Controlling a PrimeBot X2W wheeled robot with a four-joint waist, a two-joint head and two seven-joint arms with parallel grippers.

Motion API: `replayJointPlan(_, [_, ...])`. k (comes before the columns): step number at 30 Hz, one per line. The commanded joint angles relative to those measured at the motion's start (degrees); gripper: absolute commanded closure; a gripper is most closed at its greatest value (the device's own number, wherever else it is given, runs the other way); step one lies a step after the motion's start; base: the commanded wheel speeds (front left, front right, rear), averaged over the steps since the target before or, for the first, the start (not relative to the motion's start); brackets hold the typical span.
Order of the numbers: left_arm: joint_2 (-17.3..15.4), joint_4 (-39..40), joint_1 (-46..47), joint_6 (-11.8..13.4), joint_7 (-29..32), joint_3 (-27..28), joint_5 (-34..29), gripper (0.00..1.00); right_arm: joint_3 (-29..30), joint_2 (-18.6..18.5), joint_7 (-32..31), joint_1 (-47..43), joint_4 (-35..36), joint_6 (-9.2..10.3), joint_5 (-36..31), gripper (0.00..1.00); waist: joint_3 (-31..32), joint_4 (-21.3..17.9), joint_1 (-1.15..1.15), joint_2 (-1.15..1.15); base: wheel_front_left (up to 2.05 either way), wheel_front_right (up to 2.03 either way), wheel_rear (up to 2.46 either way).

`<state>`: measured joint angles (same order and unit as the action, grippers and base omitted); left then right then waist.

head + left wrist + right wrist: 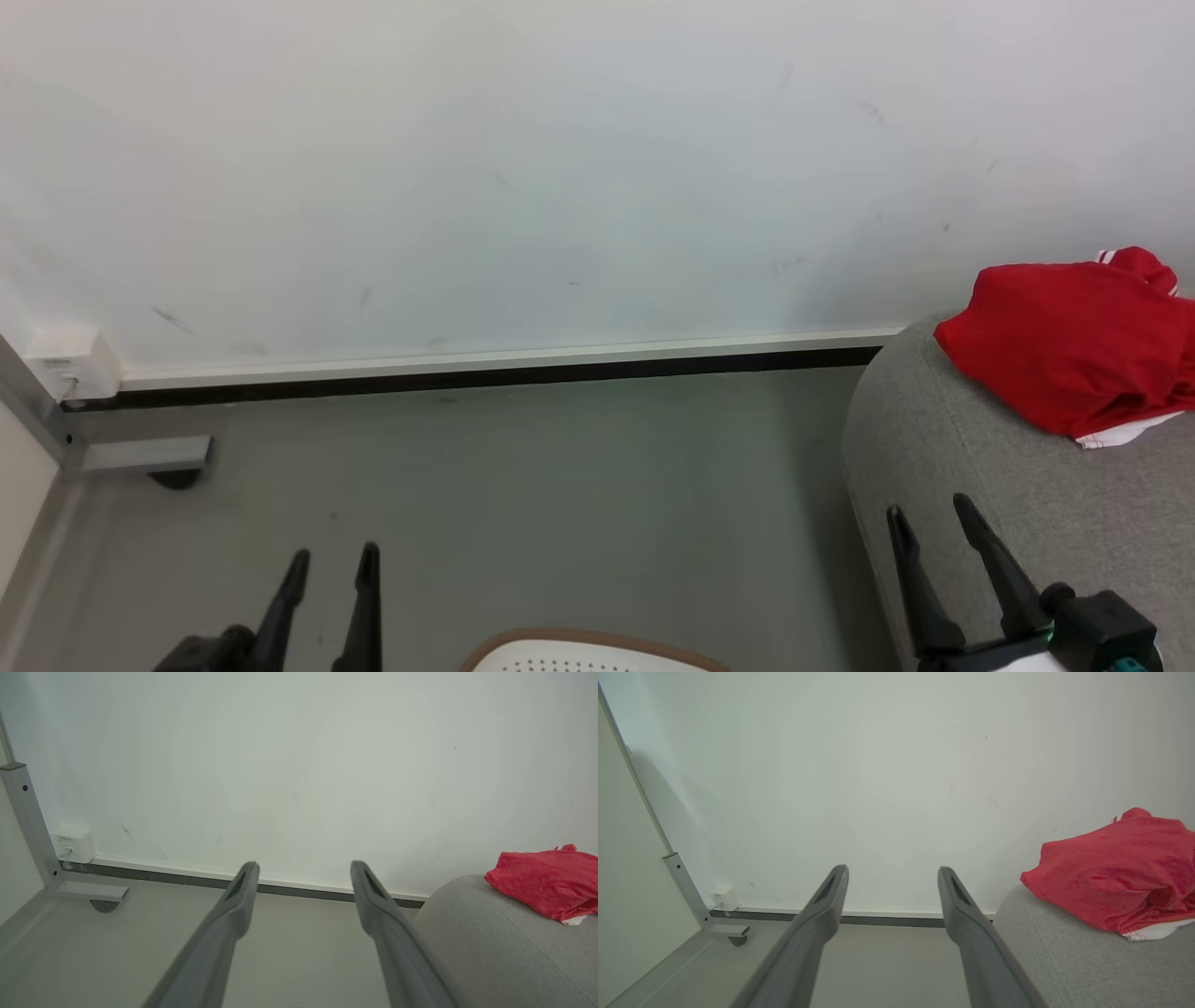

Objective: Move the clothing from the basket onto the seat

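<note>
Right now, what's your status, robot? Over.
Hands open, empty: left hand, right hand. The clothing lies on the seat, out of the basket. Nothing seen in the way.

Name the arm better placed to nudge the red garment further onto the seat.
Right, probably. The right gripper stands open over the corner of the grey seat, the red garment lying just beyond. The left gripper, also open, hangs over the floor, farther away.
</note>
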<state>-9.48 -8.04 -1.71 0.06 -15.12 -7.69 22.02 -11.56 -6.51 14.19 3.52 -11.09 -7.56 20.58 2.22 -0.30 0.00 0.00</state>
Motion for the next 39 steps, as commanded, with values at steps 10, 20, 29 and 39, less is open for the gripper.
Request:
replayJointPlan(10, [1.03,-2.33,-0.16,-0.82,1.79,0.77,5.45,1.0,0.84,0.18,-1.38,-1.09,-1.37,0.01,5.74,1.0,-0.09,-0.02,0.0,0.0,0.0,0.0,0.0])
replayJointPlan(20, [1.79,-2.79,1.04,-1.76,4.53,2.64,14.44,1.0,2.81,0.29,-3.7,-0.41,-1.64,0.02,15.25,1.0,-0.28,0.01,0.0,0.0,0.0,0.0,0.0])
replayJointPlan(29, [2.39,-3.17,1.99,-2.54,6.7,4.13,21.69,1.0,4.46,0.45,-5.64,0.08,-1.78,0.03,22.84,1.0,-0.45,0.03,0.0,0.0,0.0,0.0,0.0])
replayJointPlan(39, [3.01,-3.54,2.95,-3.27,8.94,5.64,28.93,1.0,6.17,0.67,-7.61,0.58,-1.92,0.04,30.37,1.0,-0.64,0.06,0.0,0.0,0.0,0.0,0.0])
